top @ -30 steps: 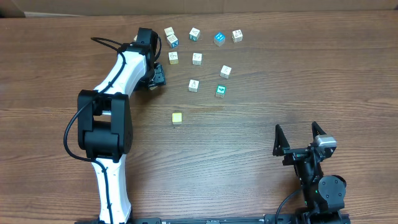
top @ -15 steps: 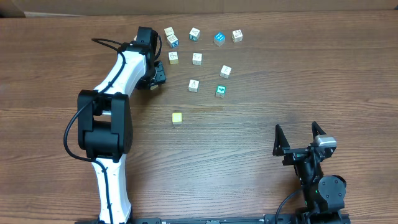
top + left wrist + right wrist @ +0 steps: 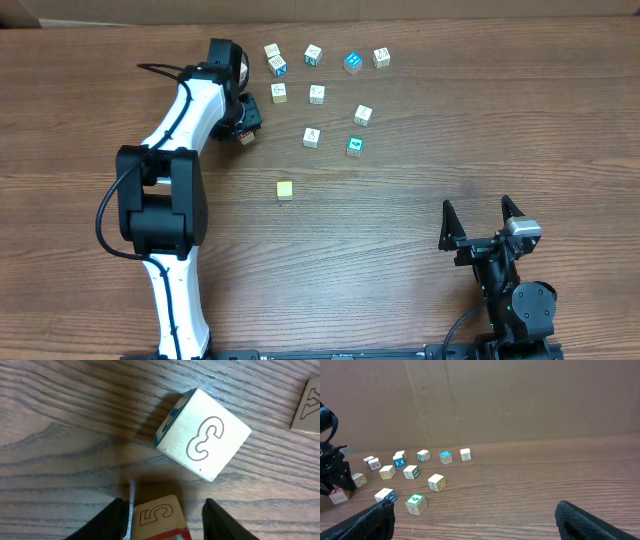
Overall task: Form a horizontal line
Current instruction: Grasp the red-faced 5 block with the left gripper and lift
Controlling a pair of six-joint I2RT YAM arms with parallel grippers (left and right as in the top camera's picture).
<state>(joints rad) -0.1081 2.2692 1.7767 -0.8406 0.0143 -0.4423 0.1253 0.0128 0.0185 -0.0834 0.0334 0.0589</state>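
- Your left arm (image 3: 190, 110) is reaching to the far left of the table (image 3: 420, 260), and the left gripper (image 3: 164, 509) is pointing down at the wood there.
- Its jaws are standing on either side of a red-faced cube (image 3: 156, 517), the one showing an outlined "5" on top. A dark gap is showing along the cube's right side, so I cannot tell whether the fingers (image 3: 106, 521) are pressing it or only flanking it.
- Just beyond that cube and apart from it, a pale cube (image 3: 202, 442) marked with a red "3" is sitting turned at an angle, with a blue face showing on its left side.
- The cubes for the row are lying scattered, not lined up. The pale yellow cube (image 3: 285, 189) is sitting alone, nearer than all the others and to the right of the left gripper.
- The teal-green cube (image 3: 354, 146) is lying farther away and to the right of the yellow one. A white cube (image 3: 312, 136) is sitting to its left and a second white cube (image 3: 363, 115) just beyond it.
- More loose letter cubes (image 3: 313, 54) are lying along the far side of the group, two of them blue-faced.
- Your right gripper (image 3: 477, 207) is sitting at the near right, well apart from every cube, its jaws spread wide over bare wood.
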